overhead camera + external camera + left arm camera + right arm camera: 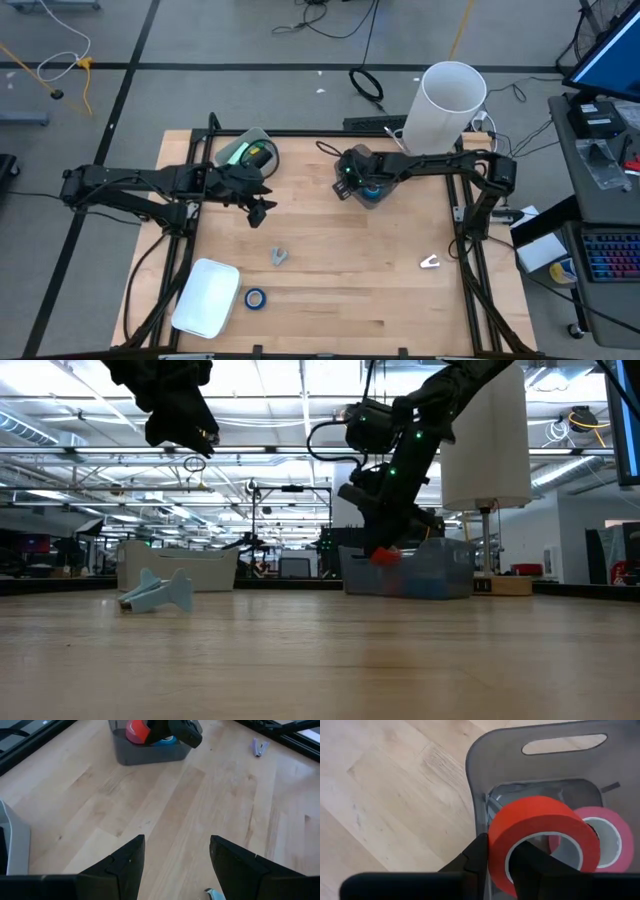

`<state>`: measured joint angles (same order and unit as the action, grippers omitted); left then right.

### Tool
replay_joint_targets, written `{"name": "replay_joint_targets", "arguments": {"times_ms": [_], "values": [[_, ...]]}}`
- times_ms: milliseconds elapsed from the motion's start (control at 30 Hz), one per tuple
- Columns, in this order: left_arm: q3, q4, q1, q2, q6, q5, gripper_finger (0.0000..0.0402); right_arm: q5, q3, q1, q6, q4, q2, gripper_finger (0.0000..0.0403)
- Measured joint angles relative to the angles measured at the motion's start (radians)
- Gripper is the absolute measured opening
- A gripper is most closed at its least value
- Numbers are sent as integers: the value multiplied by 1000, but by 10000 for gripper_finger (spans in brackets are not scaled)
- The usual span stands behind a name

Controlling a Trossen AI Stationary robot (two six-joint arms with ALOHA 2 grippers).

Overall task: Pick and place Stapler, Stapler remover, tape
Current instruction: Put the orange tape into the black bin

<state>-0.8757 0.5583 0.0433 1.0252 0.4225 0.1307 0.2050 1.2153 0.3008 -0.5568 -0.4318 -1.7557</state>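
My right gripper [504, 862] is shut on a red tape roll [540, 827] over the grey bin [374, 194] at the table's far middle. A pink roll [607, 837] lies in the bin, and a blue roll [165, 741] shows there too. Another blue tape roll [256, 298] lies flat near the table's near edge. A light blue clawed piece, likely the stapler remover [279, 257], rests mid-table. A pale lilac small tool [430, 262] lies toward the right. My left gripper [176, 855] hangs open above the table, left of centre [262, 207]. My right gripper holds the red tape roll by its ring wall [496, 851]: one finger [535, 862] is inside the open centre and one finger [474, 856] is outside. The roll stands on edge, lifted, at about the grey bin's rim [384, 555], above the pink roll.
A white bin [207, 297] sits at the near left corner. A clear bin with green and dark contents [251, 153] stands at the far left. A tall white cylinder [446, 103] rises behind the grey bin. Bare wood [350, 290] lies between the scattered items.
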Motion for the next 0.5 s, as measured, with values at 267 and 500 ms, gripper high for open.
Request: {"name": "replay_joint_targets", "arguments": {"times_ms": [267, 500], "values": [[0, -1, 0, 0, 0, -1, 223, 0, -16, 0, 0, 8, 2, 100], [0, -1, -17, 0, 1, -2, 223, -27, -16, 0, 6, 18, 2, 121]]}}
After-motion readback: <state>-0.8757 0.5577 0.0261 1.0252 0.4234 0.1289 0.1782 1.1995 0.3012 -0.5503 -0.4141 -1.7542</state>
